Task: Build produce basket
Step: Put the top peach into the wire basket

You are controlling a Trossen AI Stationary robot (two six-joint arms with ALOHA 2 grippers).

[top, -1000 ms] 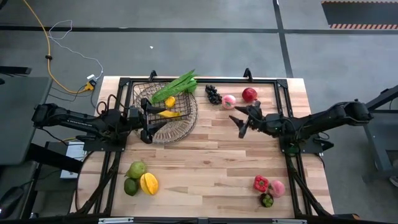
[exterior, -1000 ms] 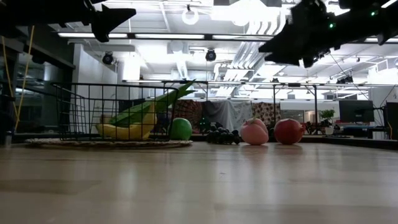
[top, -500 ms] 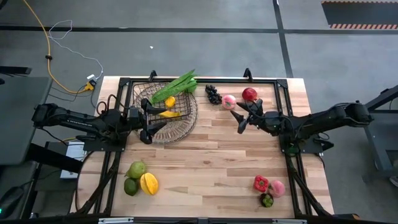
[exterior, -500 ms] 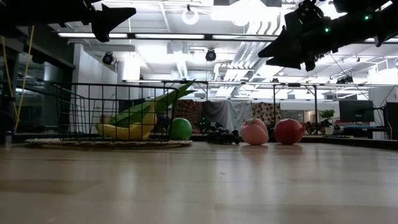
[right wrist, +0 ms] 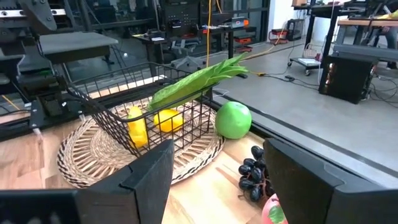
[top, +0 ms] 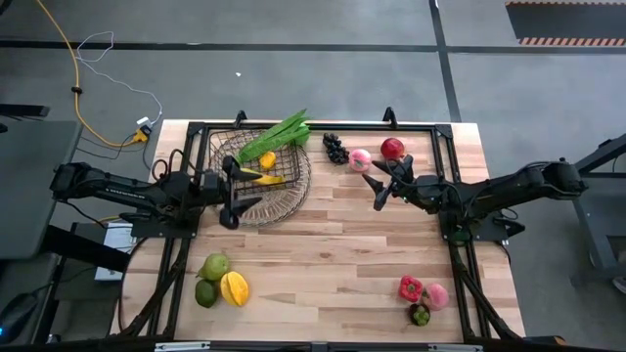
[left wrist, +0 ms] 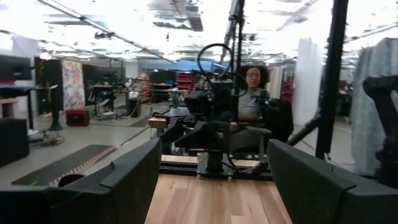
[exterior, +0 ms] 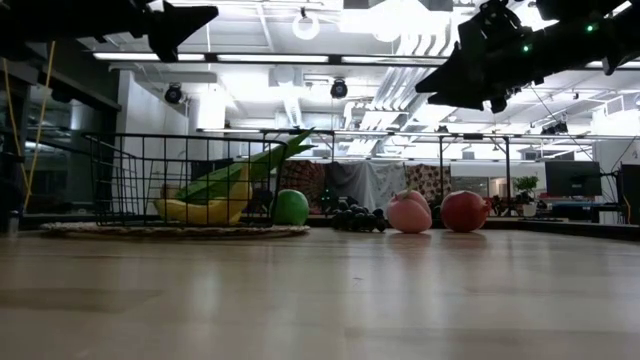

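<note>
The left gripper (top: pixel 238 194), fingers apart and empty, hovers over the wire basket (top: pixel 290 191) at the table's 11 o'clock, which holds a leafy stalk (top: pixel 277 137) and 2 yellow pieces (top: pixel 266 169). The right gripper (top: pixel 376 183), also apart and empty, hangs at 1 o'clock near the pink fruit (top: pixel 360 158) and red fruit (top: pixel 392 149).

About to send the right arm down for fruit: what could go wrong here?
The peach, apple and grapes sit close together, so the right gripper with open fingers may knock a neighbour away. The leafy stalk overhangs the basket rim and could be dislodged.
</note>
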